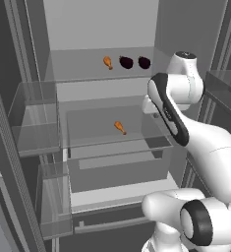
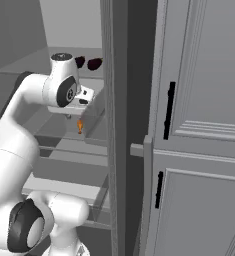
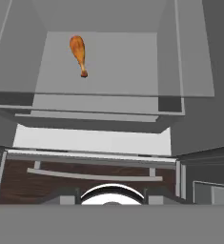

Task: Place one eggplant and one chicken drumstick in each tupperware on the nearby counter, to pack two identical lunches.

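hovering over open fridge, end effector (image 2: 69, 116) state unclear; chicken drumstick (image 3: 78, 54) at 11 o'clock on glass shelf (image 3: 132, 71).

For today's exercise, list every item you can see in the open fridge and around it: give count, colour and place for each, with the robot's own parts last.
chicken drumsticks: 2, orange-brown; one on the upper shelf, one on the middle glass shelf.
eggplants: 2, dark purple; upper shelf, right of the drumstick.
door bins: clear, on the fridge door at left.
cabinet doors: grey panelled, black handles, right of the fridge.
robot arm: 1, white with dark joints, reaching into the fridge.
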